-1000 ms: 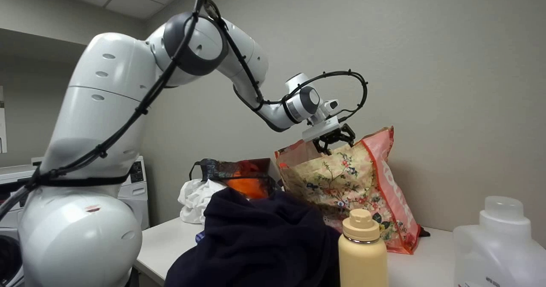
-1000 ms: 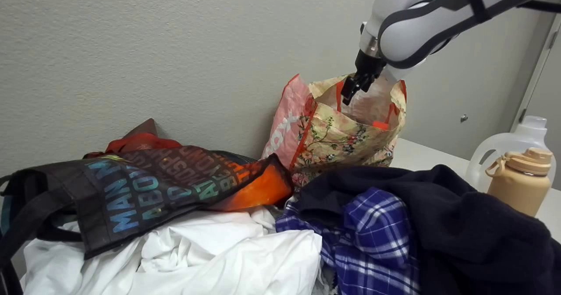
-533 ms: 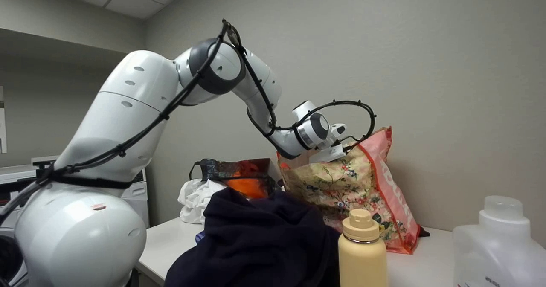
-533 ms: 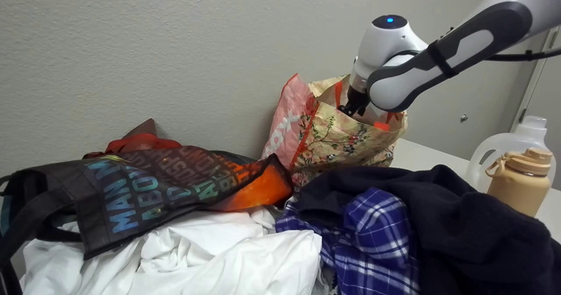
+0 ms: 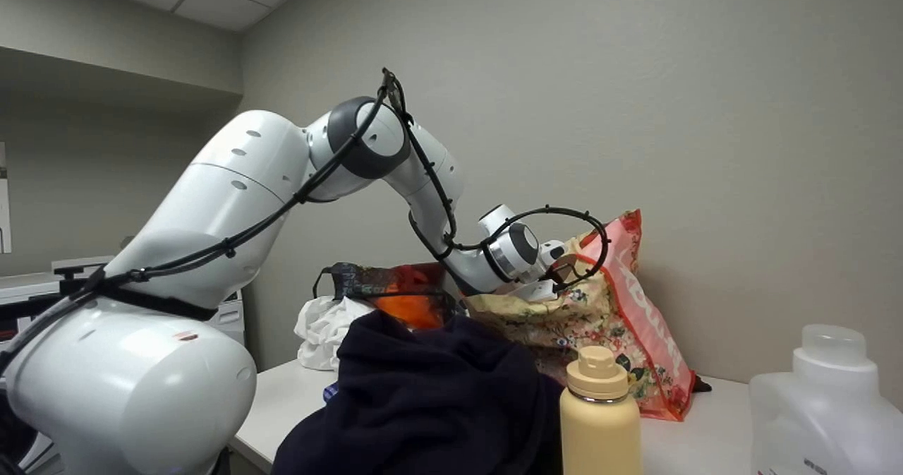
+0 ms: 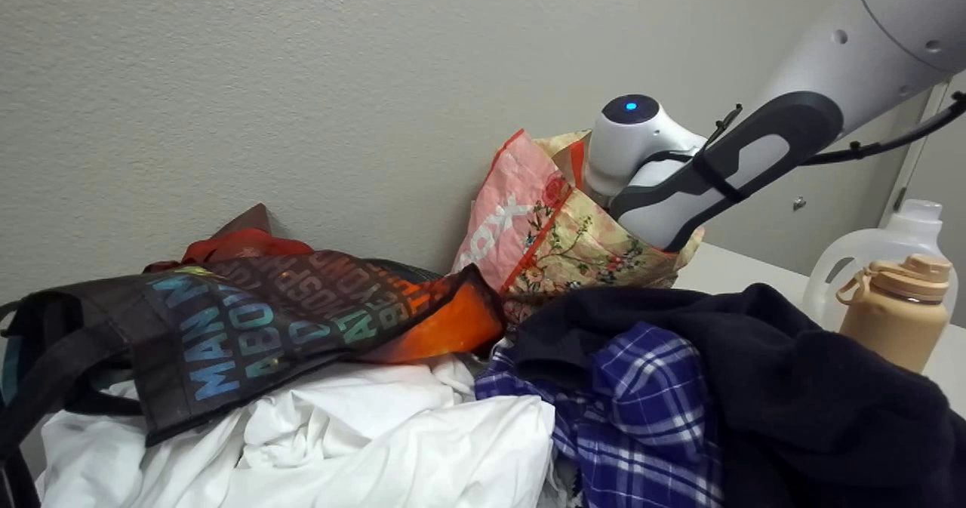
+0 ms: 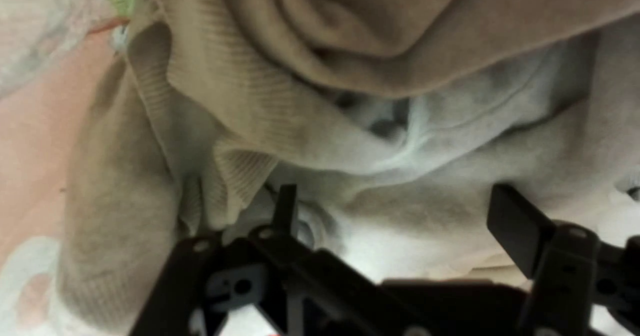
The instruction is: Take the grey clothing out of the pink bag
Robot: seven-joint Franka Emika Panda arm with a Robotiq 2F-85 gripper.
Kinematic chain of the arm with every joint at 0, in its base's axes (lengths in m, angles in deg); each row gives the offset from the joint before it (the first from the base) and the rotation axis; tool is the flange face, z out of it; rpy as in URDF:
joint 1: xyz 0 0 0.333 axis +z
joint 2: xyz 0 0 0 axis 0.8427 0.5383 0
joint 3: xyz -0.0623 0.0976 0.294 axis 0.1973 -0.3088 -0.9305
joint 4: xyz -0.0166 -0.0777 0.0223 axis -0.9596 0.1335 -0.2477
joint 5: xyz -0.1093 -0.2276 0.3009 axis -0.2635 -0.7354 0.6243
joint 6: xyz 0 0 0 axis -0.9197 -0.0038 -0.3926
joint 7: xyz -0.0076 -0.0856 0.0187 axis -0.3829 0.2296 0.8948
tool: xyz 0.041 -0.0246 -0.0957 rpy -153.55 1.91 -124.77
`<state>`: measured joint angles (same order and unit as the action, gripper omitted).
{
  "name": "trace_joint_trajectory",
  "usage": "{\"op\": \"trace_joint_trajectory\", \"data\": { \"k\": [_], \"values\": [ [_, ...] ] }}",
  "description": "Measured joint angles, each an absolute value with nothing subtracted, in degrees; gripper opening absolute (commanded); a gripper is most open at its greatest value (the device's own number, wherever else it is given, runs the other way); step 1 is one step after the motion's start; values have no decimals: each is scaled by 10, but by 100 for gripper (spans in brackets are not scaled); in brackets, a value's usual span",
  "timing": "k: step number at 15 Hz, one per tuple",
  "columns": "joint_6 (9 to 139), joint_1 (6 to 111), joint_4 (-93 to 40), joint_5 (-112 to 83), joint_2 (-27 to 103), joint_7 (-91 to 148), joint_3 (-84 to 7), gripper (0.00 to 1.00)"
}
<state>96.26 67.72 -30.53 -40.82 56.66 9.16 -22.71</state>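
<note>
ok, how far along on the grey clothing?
Done: arm reaches into the pink bag. In hand: the grasp, seemingly; jaws stand open at the grey clothing, contact unclear. Left: close, lift out; the bag's pink inner wall shows beside the clothing.

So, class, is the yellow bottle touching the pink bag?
Apart: in an exterior view, white tabletop shows between the yellow bottle and the pink bag.
</note>
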Motion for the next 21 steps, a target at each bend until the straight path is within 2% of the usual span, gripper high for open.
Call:
{"op": "trace_joint_trajectory", "data": {
  "k": [6, 8, 9, 21],
  "values": [
    [963, 708, -305, -408, 587, 72, -200, 18],
    [963, 714, -305, -408, 587, 64, -190, 5],
    [963, 716, -305, -408, 587, 63, -186, 2],
    [961, 705, -307, -386, 548, 72, -190, 1]
  ]
}}
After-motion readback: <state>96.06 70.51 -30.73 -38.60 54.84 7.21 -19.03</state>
